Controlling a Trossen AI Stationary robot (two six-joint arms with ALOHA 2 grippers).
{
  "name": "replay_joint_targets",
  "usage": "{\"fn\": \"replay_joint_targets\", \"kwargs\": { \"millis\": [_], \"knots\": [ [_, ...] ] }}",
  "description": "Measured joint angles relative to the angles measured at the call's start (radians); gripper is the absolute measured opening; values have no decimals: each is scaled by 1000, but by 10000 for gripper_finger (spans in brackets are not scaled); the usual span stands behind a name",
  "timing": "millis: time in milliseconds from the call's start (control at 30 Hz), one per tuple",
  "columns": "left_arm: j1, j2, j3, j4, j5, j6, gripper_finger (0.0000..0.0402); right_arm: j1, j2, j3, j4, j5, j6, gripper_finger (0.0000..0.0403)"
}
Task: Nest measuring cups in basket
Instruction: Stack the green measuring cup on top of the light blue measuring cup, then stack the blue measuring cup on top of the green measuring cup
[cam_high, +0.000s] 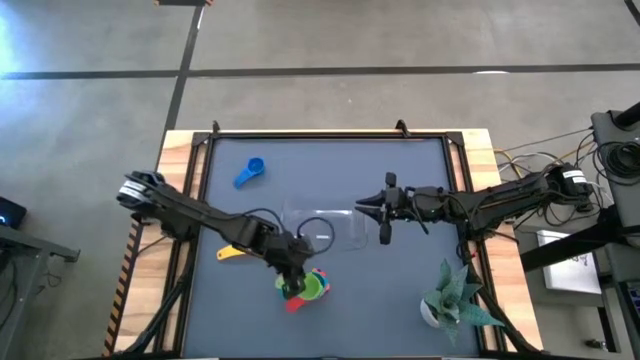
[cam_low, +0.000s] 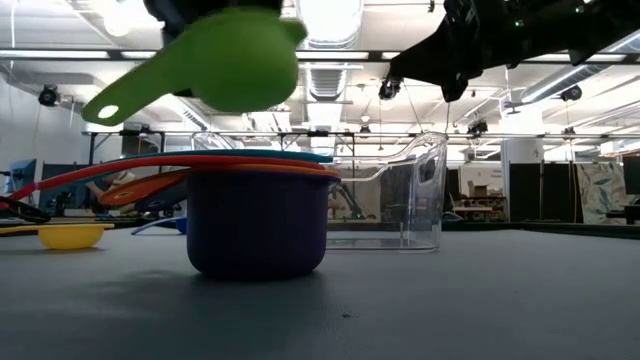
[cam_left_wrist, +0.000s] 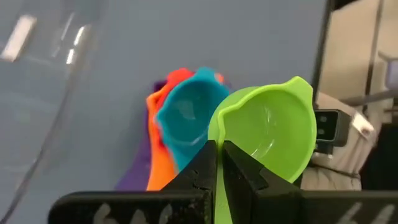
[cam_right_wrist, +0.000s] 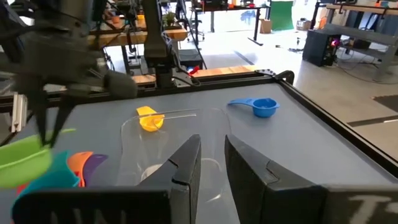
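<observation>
My left gripper (cam_high: 297, 280) is shut on the green cup (cam_low: 240, 55), held above a nested stack (cam_low: 257, 215) near the table's near edge. The stack has purple at the bottom, then orange, red and light blue (cam_left_wrist: 186, 115). The yellow cup (cam_high: 230, 252) rests on the table left of the clear basket (cam_high: 325, 232). The dark blue cup (cam_high: 250, 172) lies toward the far left. My right gripper (cam_right_wrist: 212, 146) is open and hovers over the basket's right end, above its rim (cam_low: 440, 140). My left gripper pinches the green cup's wall at its rim (cam_left_wrist: 216, 127), on the side away from the spout (cam_left_wrist: 298, 84), with one finger inside the bowl and one outside. It comes from above. The cup is lifted clear over the stack and tilted, its handle (cam_low: 120, 105) pointing down and away.
A potted green plant (cam_high: 455, 300) stands at the table's near right corner. Wooden rails and a dark frame (cam_high: 330, 135) border the grey mat. Bare mat lies between the basket and the far edge.
</observation>
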Motion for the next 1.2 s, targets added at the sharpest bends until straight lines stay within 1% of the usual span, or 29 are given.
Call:
{"fn": "replay_joint_targets", "kwargs": {
  "millis": [133,233,367,600,733,933,1067,1133,1200],
  "knots": [
    [-6,60,82,-48,6,49,2,0,0,0,-1,0,2,59],
    [-5,89,111,-95,-11,71,5,0,0,0,-8,-3,4,59],
    [-2,107,117,-133,-33,75,5,2,0,0,-18,-4,11,61],
    [12,115,100,-136,-54,60,10,2,0,0,-20,-4,11,58],
    [18,115,99,-135,-54,68,31,2,0,0,-21,-4,11,61],
    [22,114,100,-140,-53,101,84,2,0,-1,-28,-4,11,62],
    [24,94,152,-215,-56,139,112,2,0,-1,-28,-4,10,59],
    [24,67,191,-279,-99,170,121,2,0,-1,-31,-4,10,59],
    [17,30,220,-349,-179,209,125,2,0,-1,-32,-4,9,60]
  ]
}}
